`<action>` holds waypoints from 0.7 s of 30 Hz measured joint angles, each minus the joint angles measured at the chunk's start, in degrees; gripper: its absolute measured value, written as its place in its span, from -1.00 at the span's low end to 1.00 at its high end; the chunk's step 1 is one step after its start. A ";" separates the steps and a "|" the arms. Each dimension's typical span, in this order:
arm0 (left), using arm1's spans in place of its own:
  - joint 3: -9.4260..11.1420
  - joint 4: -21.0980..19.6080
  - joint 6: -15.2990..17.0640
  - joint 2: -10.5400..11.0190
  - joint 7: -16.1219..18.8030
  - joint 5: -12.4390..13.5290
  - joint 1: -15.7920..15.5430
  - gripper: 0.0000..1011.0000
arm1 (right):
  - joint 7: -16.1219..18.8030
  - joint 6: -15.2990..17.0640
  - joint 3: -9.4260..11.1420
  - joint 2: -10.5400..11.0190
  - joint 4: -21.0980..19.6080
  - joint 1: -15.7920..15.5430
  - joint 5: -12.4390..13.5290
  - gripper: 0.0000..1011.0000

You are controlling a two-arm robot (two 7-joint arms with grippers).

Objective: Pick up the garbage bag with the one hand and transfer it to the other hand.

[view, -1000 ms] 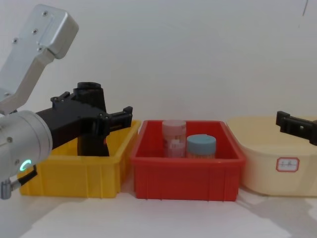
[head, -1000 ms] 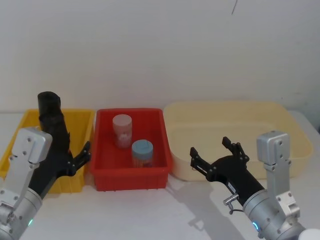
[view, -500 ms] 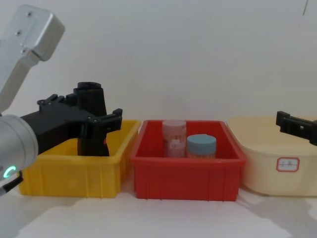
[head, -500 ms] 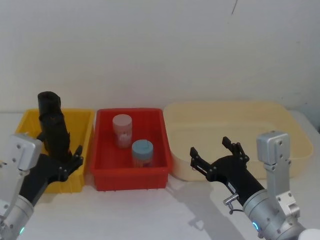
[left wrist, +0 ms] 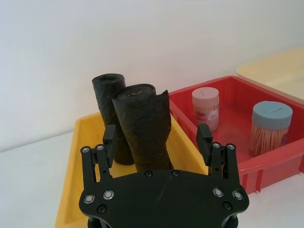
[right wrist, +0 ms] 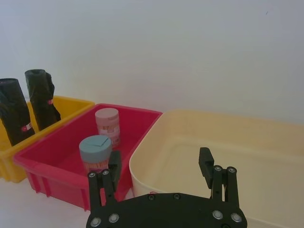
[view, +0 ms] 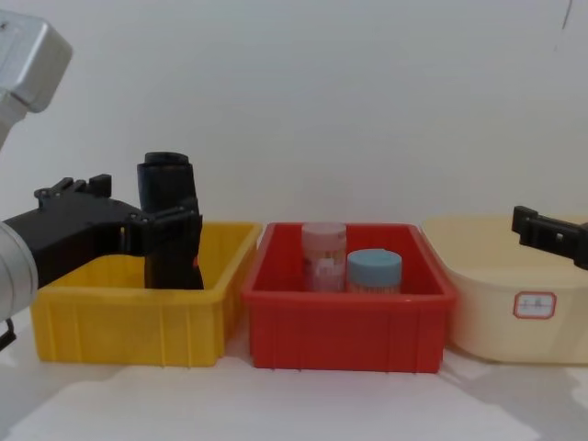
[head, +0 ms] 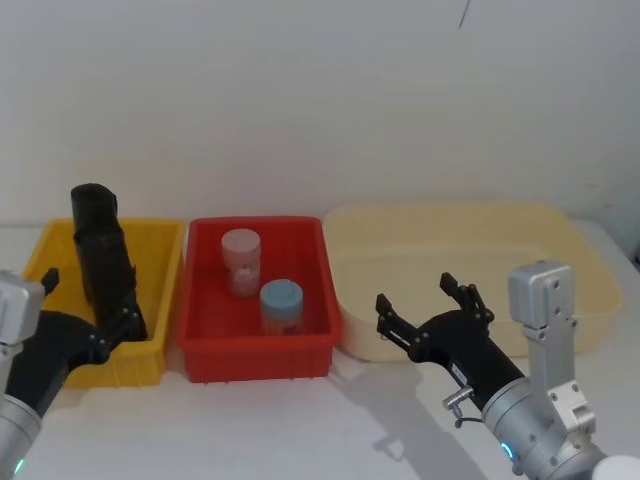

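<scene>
1. While both arms hang free, take stock: the garbage bag [left wrist: 107, 102] stands upright in the yellow bin [head: 145, 365], at 9 o'clock on the table, with its top well above the rim.
2. Your left gripper [left wrist: 157, 140] sits at the bin's 7 o'clock corner, jaws spread wide with nothing between them. The right gripper [head: 415, 297], at 4 o'clock before the cream tub [head: 480, 235], is likewise spread and empty.
3. Expect a light load. It is wound plastic film, so it should be stiff as a column, but it will likely give a little at the skin and is probably slick.
4. Pinch across the diameter, above the rim but below the top. That leaves the upper end for the right gripper to take.
5. Mind the second roll [left wrist: 142, 128], the one with a loose flap. It stands just beside the bag, on your gripper's side, and you cannot tell whether the two touch. Catching the flap could drag that roll along.
6. Tall and narrow, the bag would likely tip if nudged, so close squarely and firmly.
</scene>
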 joint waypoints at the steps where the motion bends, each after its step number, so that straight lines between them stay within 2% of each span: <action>1: -0.31 0.52 -0.36 -0.23 -0.42 -0.52 -0.06 0.98 | 0.00 0.00 0.00 0.00 0.00 0.00 0.00 0.98; 11: -1.53 5.27 -2.90 -1.98 -4.39 -4.19 -2.31 0.98 | 0.00 0.00 0.00 0.00 0.00 0.00 0.00 0.98; 21: -1.94 10.53 -4.46 -3.78 -7.56 -6.07 -5.62 0.98 | 0.00 0.00 0.00 0.00 0.00 0.00 0.00 0.98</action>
